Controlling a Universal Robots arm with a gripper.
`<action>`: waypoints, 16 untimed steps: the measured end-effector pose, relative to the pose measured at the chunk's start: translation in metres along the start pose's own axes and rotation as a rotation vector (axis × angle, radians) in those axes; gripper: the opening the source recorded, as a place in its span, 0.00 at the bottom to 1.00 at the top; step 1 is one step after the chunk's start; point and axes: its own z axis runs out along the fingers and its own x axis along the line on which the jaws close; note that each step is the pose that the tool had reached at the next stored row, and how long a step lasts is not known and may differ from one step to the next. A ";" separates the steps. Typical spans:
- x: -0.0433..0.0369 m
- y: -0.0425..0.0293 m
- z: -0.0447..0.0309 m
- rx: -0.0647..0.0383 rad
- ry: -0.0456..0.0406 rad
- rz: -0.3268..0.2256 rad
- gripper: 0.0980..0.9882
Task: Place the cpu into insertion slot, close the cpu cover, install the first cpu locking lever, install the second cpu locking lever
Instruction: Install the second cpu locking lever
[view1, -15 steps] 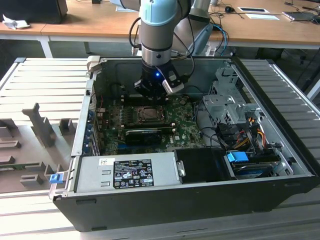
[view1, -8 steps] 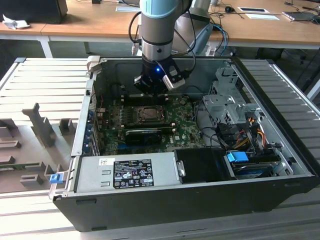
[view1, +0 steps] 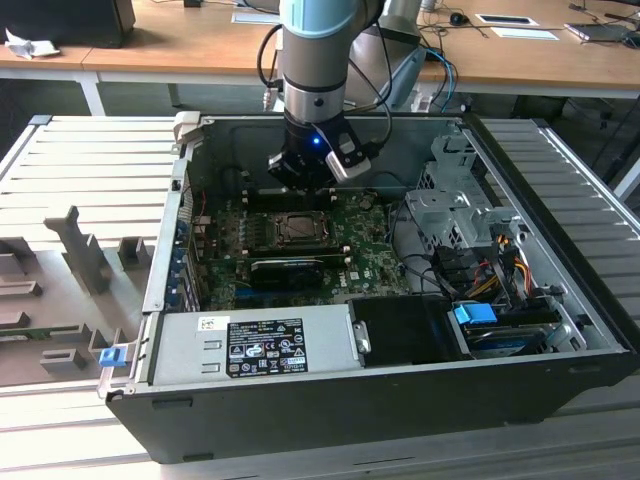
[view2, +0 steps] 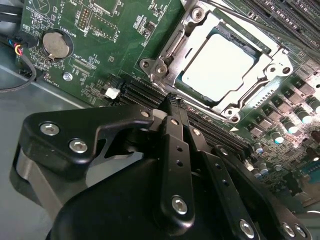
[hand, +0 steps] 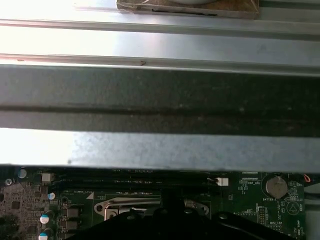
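Green motherboard (view2: 95, 55) surrounds the insertion slot (view2: 227, 65) holding the cpu (view2: 217, 62); gripper (view2: 172, 100) fingers clenched, empty, just beside.

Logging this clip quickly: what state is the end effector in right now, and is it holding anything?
End effector: shut, holding nothing, poised beside the cpu cover.

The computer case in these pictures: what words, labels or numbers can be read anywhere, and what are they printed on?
Black label on the grey power supply box: white print, too small to read.
White sticker beside it: too small to read.
Green circuit board: white lettering near the round battery, too blurred to read.
Chip: washed out by glare, nothing readable.
No text can be quoted.
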 end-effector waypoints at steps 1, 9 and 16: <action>0.0000 -0.0002 0.0000 0.000 -0.0001 0.000 0.01; 0.0000 -0.0014 -0.0001 0.001 0.0000 0.000 0.01; 0.0002 -0.0061 -0.0013 0.001 0.0001 0.000 0.01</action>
